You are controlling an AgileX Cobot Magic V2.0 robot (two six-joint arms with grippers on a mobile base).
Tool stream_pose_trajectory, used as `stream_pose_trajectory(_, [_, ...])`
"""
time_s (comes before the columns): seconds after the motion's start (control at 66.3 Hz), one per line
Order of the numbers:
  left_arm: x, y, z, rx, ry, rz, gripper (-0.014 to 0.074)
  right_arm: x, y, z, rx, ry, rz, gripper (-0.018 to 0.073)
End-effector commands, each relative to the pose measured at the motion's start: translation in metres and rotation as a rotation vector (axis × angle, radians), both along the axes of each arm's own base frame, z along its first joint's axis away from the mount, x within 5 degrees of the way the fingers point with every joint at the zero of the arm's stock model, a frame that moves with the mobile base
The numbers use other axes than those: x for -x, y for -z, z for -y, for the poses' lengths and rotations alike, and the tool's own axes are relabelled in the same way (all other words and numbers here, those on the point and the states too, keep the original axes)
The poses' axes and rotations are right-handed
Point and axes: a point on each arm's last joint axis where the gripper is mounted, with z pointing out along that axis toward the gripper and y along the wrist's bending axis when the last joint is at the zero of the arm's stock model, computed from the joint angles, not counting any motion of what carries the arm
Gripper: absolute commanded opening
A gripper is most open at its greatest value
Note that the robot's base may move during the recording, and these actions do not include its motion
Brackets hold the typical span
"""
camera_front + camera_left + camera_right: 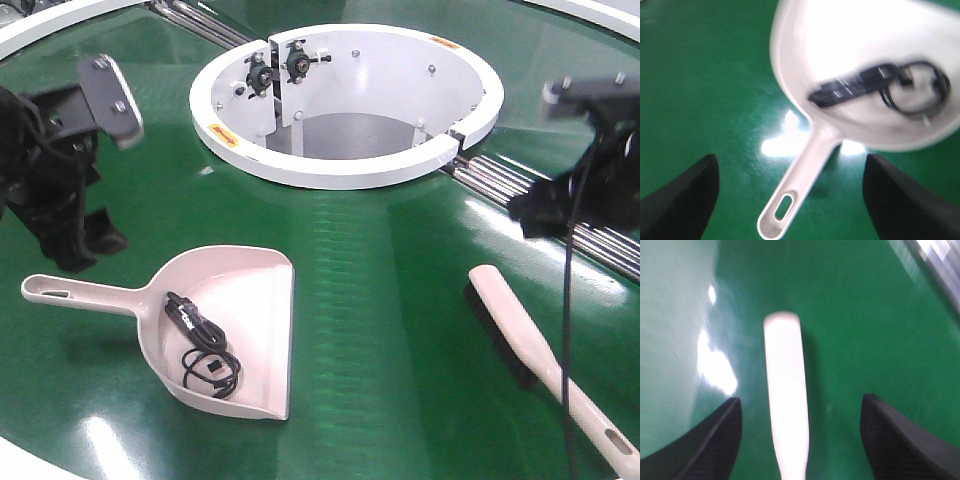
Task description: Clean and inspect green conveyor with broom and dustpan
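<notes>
The dustpan (pixel 235 320) lies on the green conveyor (pixel 390 300) at front left, handle pointing left, with a black cable (pixel 205 350) in it. My left gripper (pixel 85 240) hovers open above the handle. In the left wrist view the handle (pixel 800 185) lies between the spread fingers (pixel 685 200), untouched, and the cable (pixel 865 85) shows in the scoop. The broom (pixel 530 345) lies at front right, black bristles facing left. My right gripper (pixel 545 210) is open above its head end. In the right wrist view the broom (pixel 785 390) lies between the open fingers (pixel 900 440), apart from both.
The big white ring-shaped opening (pixel 345 165) sits at the back centre. Steel rollers (pixel 530 190) run diagonally at the right, close under the right arm. A black cable (pixel 568 330) hangs from the right arm across the broom. The white rim (pixel 20 462) bounds the belt at front left.
</notes>
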Motion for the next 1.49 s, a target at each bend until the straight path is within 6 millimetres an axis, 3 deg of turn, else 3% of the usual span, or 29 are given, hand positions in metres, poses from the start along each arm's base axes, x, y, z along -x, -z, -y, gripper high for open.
stream_pose_trajectory(0.0, [0.01,-0.036,-0.002,0.132,-0.113,0.167,0.0561,0.004,-0.052,0.003,-0.013,-0.012,0.231,0.0491])
stream_pose_trajectory(0.136, [0.017,-0.053,-0.004,0.184,-0.125,0.277,0.0559,0.015,-0.086,0.004,-0.025,-0.028,0.424,0.0491])
stream_pose_trajectory(0.407, [0.045,-0.071,-0.014,0.342,-0.352,0.239,0.0559,0.062,-0.134,0.007,-0.088,-0.03,0.722,0.0491])
stream_pose_trajectory(0.513, [0.058,-0.083,-0.018,0.391,-0.376,0.277,0.0551,0.079,-0.13,0.01,-0.097,-0.031,0.804,0.0491])
stream_pose_trajectory(0.664, [0.086,-0.106,-0.026,0.497,-0.391,0.401,0.0508,0.11,-0.108,0.013,-0.104,-0.033,0.871,0.0491])
stream_pose_trajectory(0.739, [0.106,-0.106,-0.032,0.541,-0.387,0.462,0.0483,0.126,-0.095,0.015,-0.107,-0.034,0.911,0.0491])
stream_pose_trajectory(0.981, [0.173,-0.067,-0.052,0.714,-0.378,0.676,0.0428,0.188,-0.058,0.024,-0.058,-0.063,1.026,0.0491])
stream_pose_trajectory(1.252, [0.218,0.014,-0.065,0.751,-0.412,0.651,0.0428,0.262,-0.011,0.032,-0.064,-0.073,1.184,0.0491])
stream_pose_trajectory(1.373, [0.23,0.038,-0.068,0.756,-0.41,0.66,0.0428,0.279,0.01,0.035,-0.037,-0.081,1.249,0.0491])
stream_pose_trajectory(1.479, [0.232,0.056,-0.069,0.762,-0.409,0.669,0.0428,0.278,0.027,0.035,-0.041,-0.08,1.231,0.0491])
